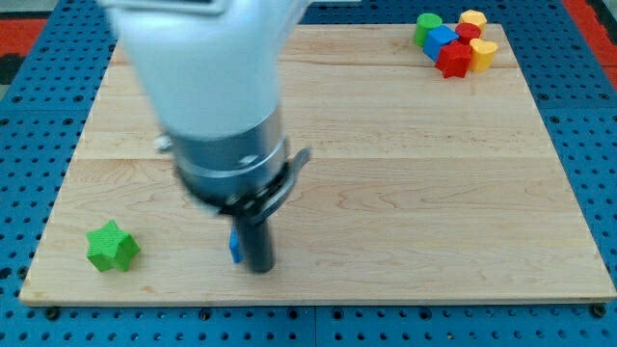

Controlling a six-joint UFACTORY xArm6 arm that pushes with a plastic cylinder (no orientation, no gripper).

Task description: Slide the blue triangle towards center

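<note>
A small blue piece point(233, 247), likely the blue triangle, shows at the view's lower left of centre, mostly hidden behind my rod. My tip point(260, 268) is moving low over the board right beside it, on its right side and touching or nearly touching. The arm's white and grey body covers the board above it.
A green star block point(113, 247) lies at the view's lower left. A cluster sits at the top right: green block point(427, 25), blue block point(442, 40), red blocks point(453, 59), yellow blocks point(473, 19). The wooden board point(405, 173) ends near the view's bottom.
</note>
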